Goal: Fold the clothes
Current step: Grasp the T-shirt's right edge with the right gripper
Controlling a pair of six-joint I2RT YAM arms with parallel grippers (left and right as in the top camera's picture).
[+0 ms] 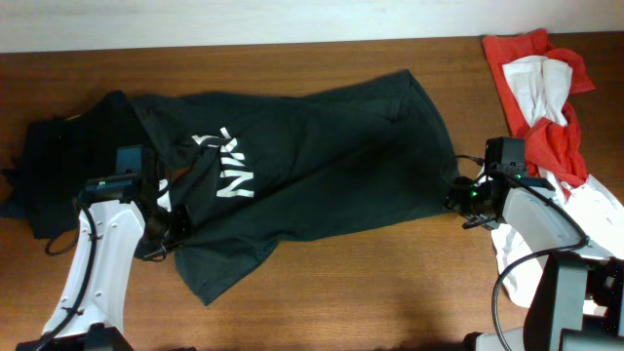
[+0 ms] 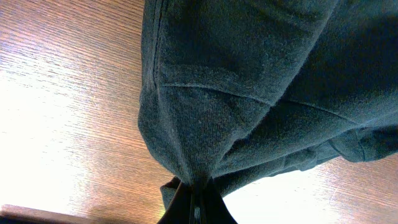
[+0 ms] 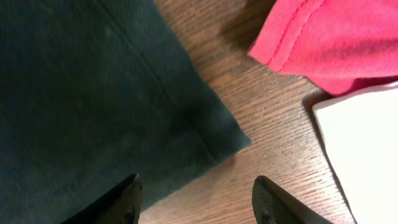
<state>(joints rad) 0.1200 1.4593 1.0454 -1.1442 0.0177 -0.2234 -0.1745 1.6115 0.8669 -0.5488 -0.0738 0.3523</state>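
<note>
From overhead, a large soft black T-shirt (image 1: 322,156) with white lettering lies spread and rumpled across the middle of the brown wooden table (image 1: 390,283), its lettering towards the left. A second dark fabric garment (image 1: 58,166) lies bunched at the table's left edge, partly under the shirt. A crumpled red cloth garment (image 1: 512,68) sits at the far right corner with a white fabric piece (image 1: 541,83) on top of it. The left gripper (image 1: 171,229) is at the shirt's lower left part, and the right gripper (image 1: 463,200) is at the shirt's right-hand corner.

In the left wrist view, the left gripper (image 2: 194,202) has its dark fingers pressed together on a bunch of the black T-shirt (image 2: 249,93), whose cloth draws into folds towards the pinch, with the table (image 2: 62,112) around it.

In the right wrist view, the right gripper (image 3: 196,202) has its fingers (image 3: 127,199) spread wide, gripping nothing. The black T-shirt (image 3: 93,93) fills the left, its hemmed corner flat on the table (image 3: 273,124) just ahead of the gap. The red cloth garment (image 3: 336,37) lies beyond, apart from the corner, and the white fabric piece (image 3: 360,137) is at the right edge.
</note>
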